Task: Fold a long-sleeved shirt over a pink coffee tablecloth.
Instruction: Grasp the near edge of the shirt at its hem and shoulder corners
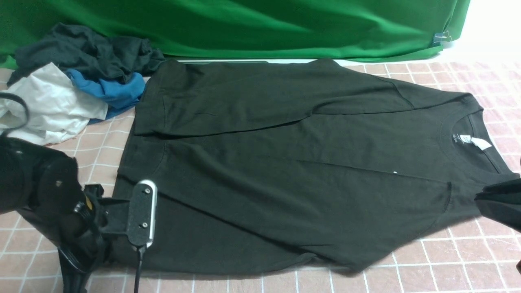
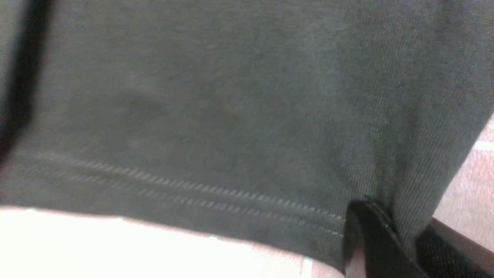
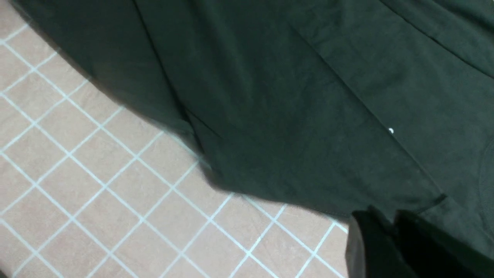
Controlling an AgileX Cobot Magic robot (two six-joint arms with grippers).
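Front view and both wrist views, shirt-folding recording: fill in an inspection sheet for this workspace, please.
Surface: pink tablecloth, white grid, lying flat.
Job's things: long-sleeved shirt spread sideways, collar toward the robot's right, far sleeve folded across the body.
Clutter: garment heap, black, blue and white, by the shirt's far left corner.
Grippers: left gripper shut on the shirt's hem; right gripper shut, empty, above the near shoulder.
Cables: black cable looped by the left arm.
Surroundings: green backdrop behind, clip at its right end.

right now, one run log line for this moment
long-sleeved shirt: flat on pink tablecloth | left gripper: shut on hem | right gripper: shut, empty, above shirt
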